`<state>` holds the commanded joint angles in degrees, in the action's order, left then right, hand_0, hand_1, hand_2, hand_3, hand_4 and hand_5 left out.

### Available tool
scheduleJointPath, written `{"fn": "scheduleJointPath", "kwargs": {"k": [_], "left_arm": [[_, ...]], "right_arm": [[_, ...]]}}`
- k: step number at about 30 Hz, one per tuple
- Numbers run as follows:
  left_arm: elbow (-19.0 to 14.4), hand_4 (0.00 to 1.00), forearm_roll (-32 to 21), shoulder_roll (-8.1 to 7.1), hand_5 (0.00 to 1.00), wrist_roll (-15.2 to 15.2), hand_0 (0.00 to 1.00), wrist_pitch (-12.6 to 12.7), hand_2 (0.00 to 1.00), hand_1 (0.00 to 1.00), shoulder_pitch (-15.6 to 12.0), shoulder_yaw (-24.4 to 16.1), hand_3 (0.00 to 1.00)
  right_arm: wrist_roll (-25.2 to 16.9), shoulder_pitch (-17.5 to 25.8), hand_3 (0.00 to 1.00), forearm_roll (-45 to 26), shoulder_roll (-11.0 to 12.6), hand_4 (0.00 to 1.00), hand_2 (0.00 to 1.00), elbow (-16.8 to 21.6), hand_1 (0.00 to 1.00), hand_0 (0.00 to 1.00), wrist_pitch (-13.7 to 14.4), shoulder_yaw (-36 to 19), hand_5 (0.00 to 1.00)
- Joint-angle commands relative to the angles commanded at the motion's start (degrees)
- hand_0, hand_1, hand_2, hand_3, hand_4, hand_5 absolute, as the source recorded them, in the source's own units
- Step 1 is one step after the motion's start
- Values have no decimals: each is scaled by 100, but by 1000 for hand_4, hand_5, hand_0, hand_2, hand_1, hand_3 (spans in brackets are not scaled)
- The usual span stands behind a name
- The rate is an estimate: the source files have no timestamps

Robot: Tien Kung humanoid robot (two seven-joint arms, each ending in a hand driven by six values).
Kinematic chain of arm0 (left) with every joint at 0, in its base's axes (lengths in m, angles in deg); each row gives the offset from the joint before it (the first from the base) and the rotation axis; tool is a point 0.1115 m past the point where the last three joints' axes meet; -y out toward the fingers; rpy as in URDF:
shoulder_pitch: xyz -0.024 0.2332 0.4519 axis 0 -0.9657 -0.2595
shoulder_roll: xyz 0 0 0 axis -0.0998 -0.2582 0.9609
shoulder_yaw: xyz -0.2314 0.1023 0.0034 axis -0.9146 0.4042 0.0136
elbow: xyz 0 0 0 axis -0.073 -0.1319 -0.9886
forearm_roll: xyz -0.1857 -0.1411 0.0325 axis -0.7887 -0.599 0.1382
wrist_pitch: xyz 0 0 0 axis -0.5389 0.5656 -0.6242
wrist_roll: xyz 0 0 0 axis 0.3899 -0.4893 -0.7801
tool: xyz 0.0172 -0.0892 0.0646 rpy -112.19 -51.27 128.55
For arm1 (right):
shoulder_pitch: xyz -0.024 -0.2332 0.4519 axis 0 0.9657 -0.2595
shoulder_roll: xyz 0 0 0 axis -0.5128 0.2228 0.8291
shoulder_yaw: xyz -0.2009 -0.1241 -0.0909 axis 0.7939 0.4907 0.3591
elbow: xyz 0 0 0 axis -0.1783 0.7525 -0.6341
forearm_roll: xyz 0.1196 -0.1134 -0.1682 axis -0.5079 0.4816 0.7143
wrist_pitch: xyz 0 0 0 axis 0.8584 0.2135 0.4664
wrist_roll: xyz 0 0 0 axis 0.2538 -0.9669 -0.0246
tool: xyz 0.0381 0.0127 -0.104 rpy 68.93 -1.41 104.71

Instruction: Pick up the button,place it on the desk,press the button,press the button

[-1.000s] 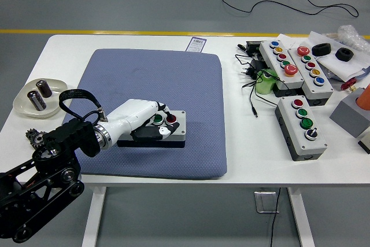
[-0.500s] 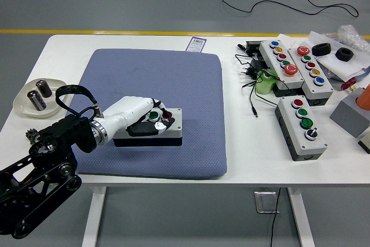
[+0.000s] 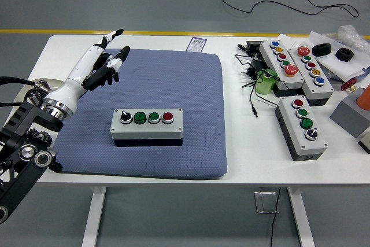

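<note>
A grey button box lies on the blue mat, near its middle, a little toward the front. It carries a black knob, two green buttons and a red button in a row. My left hand is raised above the mat's far left corner, well away from the box. Its fingers are spread and hold nothing. My right arm is out of view.
Three more button boxes and black cables lie on the table's right side. A shallow dish with dark cylinders sits at the left edge, partly behind my left arm. A grey block stands at the far right.
My left hand let go of the button box, lifted off it and swung back left to the mat's far corner. The box shifted a little left and now lies uncovered.
</note>
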<state>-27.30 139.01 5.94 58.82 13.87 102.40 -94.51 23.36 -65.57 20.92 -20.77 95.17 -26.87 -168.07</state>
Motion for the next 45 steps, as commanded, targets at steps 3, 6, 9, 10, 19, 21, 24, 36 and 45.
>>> {"fn": "scheduleJointPath", "kwargs": {"k": [3, 6, 9, 10, 19, 21, 24, 36, 45], "left_arm": [[194, 626, -745, 34, 998, 144, 859, -57, 985, 916, -75, -285, 998], [324, 626, -1452, 72, 998, 149, 859, -144, 985, 916, -116, -565, 998], [409, 630, -2090, 86, 998, 121, 877, -210, 997, 930, -110, -735, 998], [432, 630, -2208, 91, 998, 114, 877, -239, 997, 930, -107, -791, 998], [464, 630, -2218, 160, 998, 64, 880, -403, 995, 932, -147, -965, 995], [462, 630, -2199, 162, 998, 58, 882, -417, 991, 932, -139, -961, 989], [464, 630, -2197, 165, 998, 47, 882, -444, 991, 932, -135, -957, 989], [470, 629, -2160, 153, 998, -31, 885, -521, 993, 938, -117, -958, 989], [468, 628, -2114, 144, 998, -72, 898, -532, 996, 941, -125, -1000, 992]], "right_arm": [[4, 7, 601, -6, -1, 439, 686, 0, 650, 655, 1, 2, 322], [11, 14, 601, -13, -2, 439, 686, 0, 650, 655, 1, 13, 322], [19, 17, 601, 3, 1, 439, 686, 0, 650, 655, -1, 15, 322], [22, 21, 601, 7, 1, 439, 686, 0, 650, 655, -1, 17, 322], [33, 58, 600, 39, -1, 439, 686, 0, 650, 655, 4, -1, 322], [31, 63, 601, 45, -1, 439, 686, 0, 650, 655, 4, -4, 322], [28, 62, 601, 40, -1, 439, 686, 0, 650, 655, 5, 6, 322], [15, 1, 600, -2, -5, 438, 686, 0, 651, 654, -3, 59, 322], [2, -6, 601, 6, -3, 439, 686, 0, 650, 655, -6, 57, 322]]}}
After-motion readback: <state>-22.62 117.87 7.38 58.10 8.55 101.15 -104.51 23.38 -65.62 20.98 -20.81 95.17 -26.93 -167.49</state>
